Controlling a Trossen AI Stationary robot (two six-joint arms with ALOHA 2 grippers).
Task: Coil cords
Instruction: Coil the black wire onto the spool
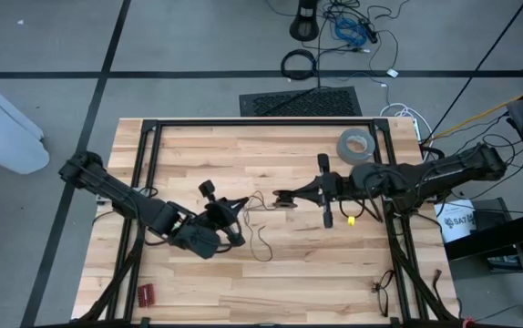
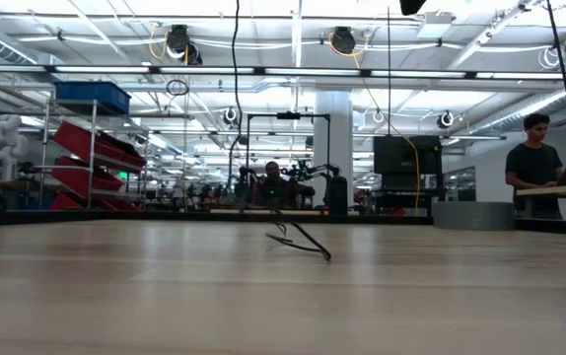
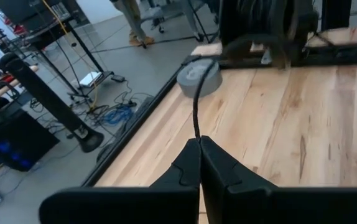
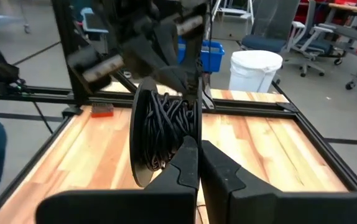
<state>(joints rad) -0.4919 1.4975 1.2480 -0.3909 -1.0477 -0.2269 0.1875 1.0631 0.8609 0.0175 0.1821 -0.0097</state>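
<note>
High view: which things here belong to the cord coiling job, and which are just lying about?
Part of the job:
- thin black cord, partly wound into a coil
- left gripper, shut on the cord
- right gripper, shut, at the coil

Just lying about:
- grey tape roll
- small red object

A big open robotics lab: a wooden worktable (image 1: 271, 273) in a black frame, red parts bins (image 2: 96, 148) on shelving, ceiling cable reels (image 2: 342, 39), people at far benches.
</note>
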